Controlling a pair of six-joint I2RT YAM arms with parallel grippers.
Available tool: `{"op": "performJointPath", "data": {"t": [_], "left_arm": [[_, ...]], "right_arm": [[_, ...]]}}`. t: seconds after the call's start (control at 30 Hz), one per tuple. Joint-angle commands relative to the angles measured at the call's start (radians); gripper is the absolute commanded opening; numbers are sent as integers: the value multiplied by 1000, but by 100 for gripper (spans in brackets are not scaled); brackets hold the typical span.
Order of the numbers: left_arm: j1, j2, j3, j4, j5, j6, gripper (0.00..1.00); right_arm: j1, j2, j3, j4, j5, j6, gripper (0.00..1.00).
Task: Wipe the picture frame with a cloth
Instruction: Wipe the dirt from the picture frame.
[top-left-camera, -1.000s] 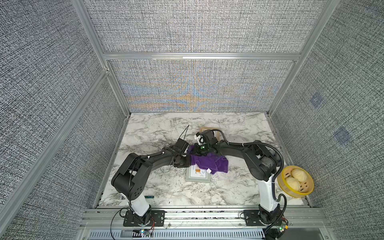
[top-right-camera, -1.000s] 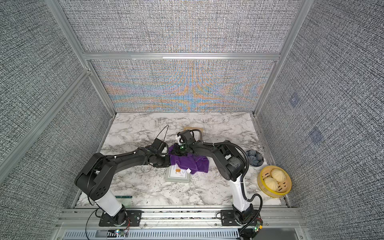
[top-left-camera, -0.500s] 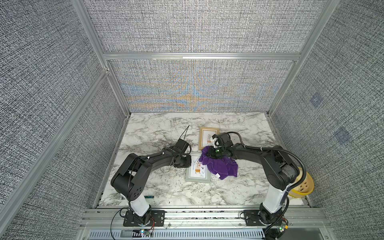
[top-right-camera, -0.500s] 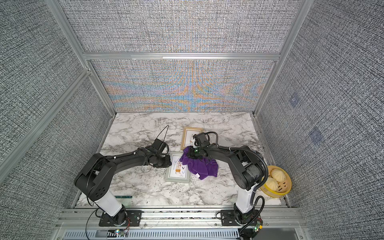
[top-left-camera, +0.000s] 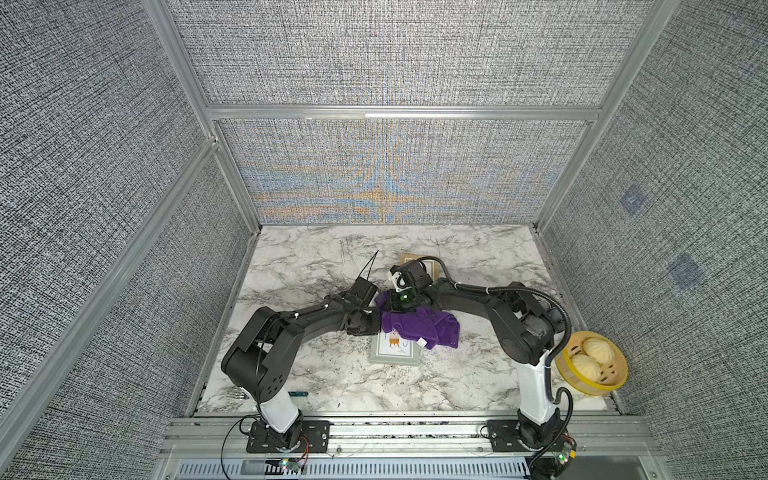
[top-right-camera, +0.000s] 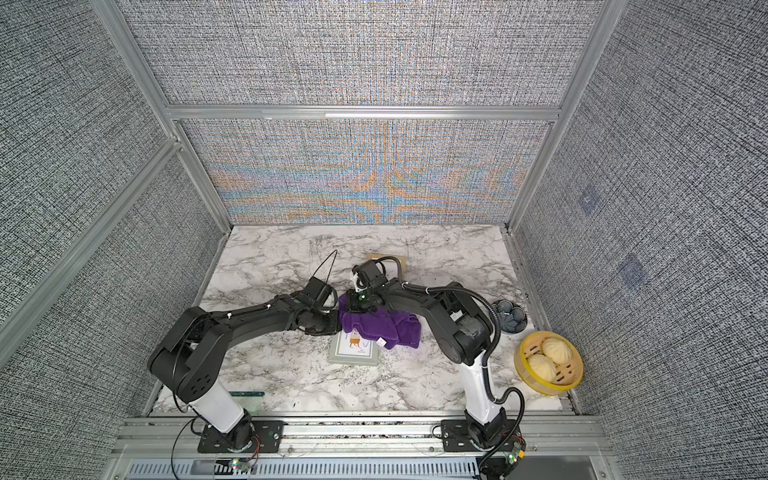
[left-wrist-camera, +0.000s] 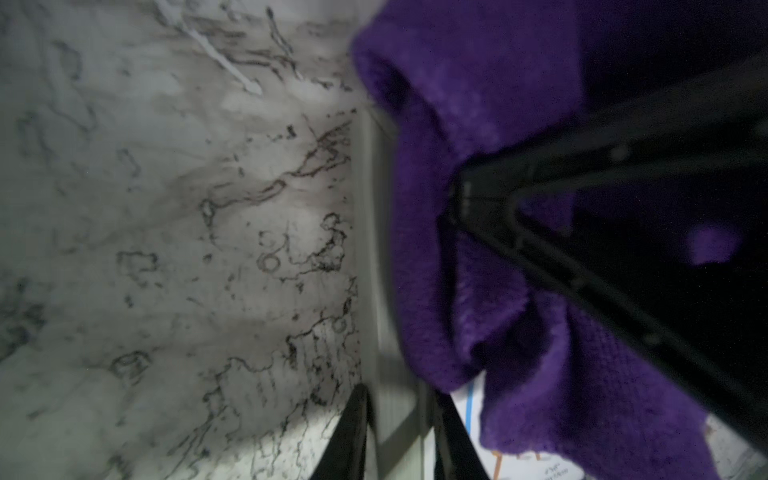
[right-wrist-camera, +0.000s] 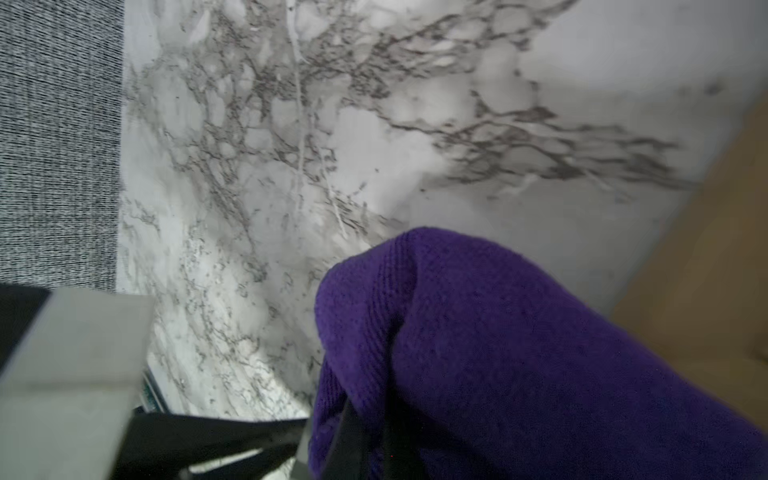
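Now that the right gripper (top-left-camera: 397, 307), clamped on the cloth (top-left-camera: 419, 328), has dragged it back from 3 o'clock, the purple bundle again lies across the far end of the picture frame (top-left-camera: 395, 355), its length running 9 to 3. The frame's long axis runs 12 to 6; its caption is too small to read. The left gripper (left-wrist-camera: 401, 432) pinches the frame's 9 o'clock edge.
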Motion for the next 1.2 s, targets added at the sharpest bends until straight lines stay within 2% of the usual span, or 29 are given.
{"op": "performJointPath", "data": {"t": [0.0, 0.1, 0.2, 0.33, 0.5, 0.63, 0.7, 0.8, 0.93, 1.17], "left_arm": [[2, 27, -16, -195, -84, 29, 2], [1, 29, -15, -192, -84, 26, 2], [1, 25, -21, -193, -96, 13, 2], [2, 25, -23, -208, -124, -15, 1], [3, 35, -15, -219, -148, -58, 1], [5, 26, -15, -212, -156, -128, 1], [5, 19, -15, -206, -157, -159, 1], [4, 0, -15, -176, -138, -199, 1], [4, -11, -18, -116, -92, -248, 1], [5, 20, -22, -72, -69, -273, 1]], "right_arm": [[2, 21, 13, 26, -56, 41, 0], [-11, 1, -35, -3, -16, 39, 0], [-56, -73, -145, -64, 104, 69, 0], [-129, -233, -323, -121, 198, 92, 0], [-131, -399, -432, -247, 246, 48, 0], [-130, -601, -513, -260, 275, 16, 0], [-130, -693, -541, -228, 243, -18, 0], [-124, -754, -558, -193, 115, -75, 0], [-50, -714, -567, -202, 16, -143, 0], [87, -577, -580, -19, -114, -82, 0]]}}
